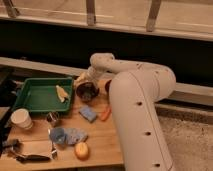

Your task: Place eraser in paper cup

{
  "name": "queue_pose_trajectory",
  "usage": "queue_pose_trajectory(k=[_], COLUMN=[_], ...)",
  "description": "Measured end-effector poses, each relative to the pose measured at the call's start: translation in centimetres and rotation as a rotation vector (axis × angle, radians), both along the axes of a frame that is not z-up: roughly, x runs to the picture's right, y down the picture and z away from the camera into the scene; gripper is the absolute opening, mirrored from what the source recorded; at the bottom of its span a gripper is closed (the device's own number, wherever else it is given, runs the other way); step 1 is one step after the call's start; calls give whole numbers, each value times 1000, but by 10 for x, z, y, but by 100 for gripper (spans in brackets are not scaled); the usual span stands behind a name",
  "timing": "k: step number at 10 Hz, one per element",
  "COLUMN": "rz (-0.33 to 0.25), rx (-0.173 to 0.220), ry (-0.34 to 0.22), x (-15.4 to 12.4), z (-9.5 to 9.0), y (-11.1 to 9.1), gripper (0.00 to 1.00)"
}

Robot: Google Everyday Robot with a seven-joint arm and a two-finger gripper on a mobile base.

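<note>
Down at the near left corner of the worktop (97,142) lies the eraser (31,157), a small dark block, flat on the wood. A bit farther back on the left stands the paper cup (21,119), upright, with its round mouth up. Just right of it is a shiny metal cup (52,118), and farther right a blue sponge (88,113). Those two are not for this job. Farther back, the tool (86,92) hangs by the right end of the green tray (37,95). It is spread wide, and I see nothing in it. It is well apart from the eraser, so the step in hand looks like the reach. To do it well, the tool should come near and left, pass above the cups without bumping them, drop straight over the eraser's middle, and pinch its long sides.
</note>
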State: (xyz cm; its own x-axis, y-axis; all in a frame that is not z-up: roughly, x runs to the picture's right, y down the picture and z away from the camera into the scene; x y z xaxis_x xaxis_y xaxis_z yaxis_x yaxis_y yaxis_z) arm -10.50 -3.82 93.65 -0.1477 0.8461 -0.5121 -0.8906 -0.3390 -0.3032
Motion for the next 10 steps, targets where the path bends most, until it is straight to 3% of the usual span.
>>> queue_pose_trajectory(k=[7,10], rz=[19,21], rx=[-22,-36], ry=[6,9], x=[4,3], z=[10,14], y=[7,9], gripper=[80,53])
